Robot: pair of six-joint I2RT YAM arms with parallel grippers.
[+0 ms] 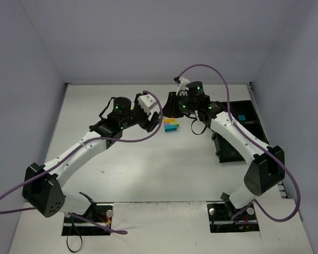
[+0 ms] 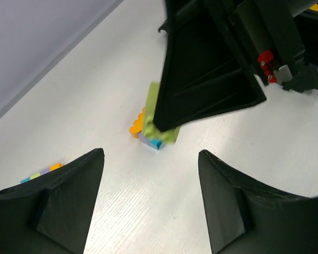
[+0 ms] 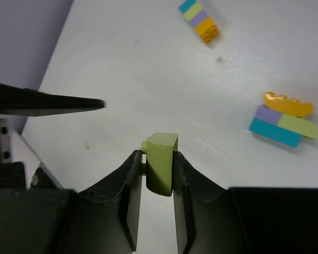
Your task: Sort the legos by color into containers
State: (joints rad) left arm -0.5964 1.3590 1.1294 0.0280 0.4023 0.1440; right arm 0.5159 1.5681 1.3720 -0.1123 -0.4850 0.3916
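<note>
A robotics lab cell: plain pale walls (image 1: 159, 37) at nine, twelve and three o'clock box in a white table (image 1: 148, 174) carrying cabled arms (image 1: 85, 151)

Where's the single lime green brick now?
The lime green brick sits pinched in the right gripper, mid right wrist view, left of a mixed cluster.

Overhead rear view of whole table (image 1: 148, 164); two close downward wrist views, both sharing one brick cluster (image 3: 281, 127)
</note>
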